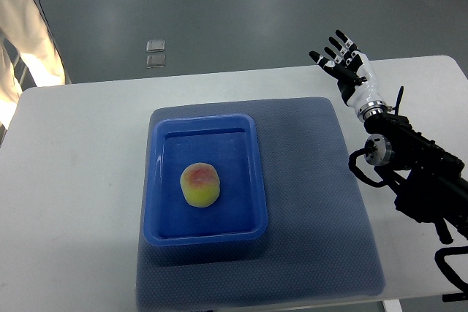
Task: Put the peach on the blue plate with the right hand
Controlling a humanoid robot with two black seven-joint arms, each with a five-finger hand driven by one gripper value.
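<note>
Yellow-red peach [199, 184] (plated) far from right hand [345, 62].

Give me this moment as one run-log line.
peach: lying in blue plate | right hand: open, empty, raised off to the plate's right | left arm: out of view

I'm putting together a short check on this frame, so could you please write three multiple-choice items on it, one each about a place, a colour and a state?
1. Where is the peach?
A. Inside the blue plate
B. On the bare white table
C. In the right hand

2. What colour is the mat under the plate?
A. Red
B. Grey-blue
C. Yellow

3. How is the right hand?
A. Shut on the peach
B. Curled into a fist
C. Fingers spread, holding nothing

Answers:
1 A, the peach sits on the plate's floor, near its middle.
2 B, the textured mat is grey-blue.
3 C, the hand is over the table's far right edge, apart from the plate.
</note>
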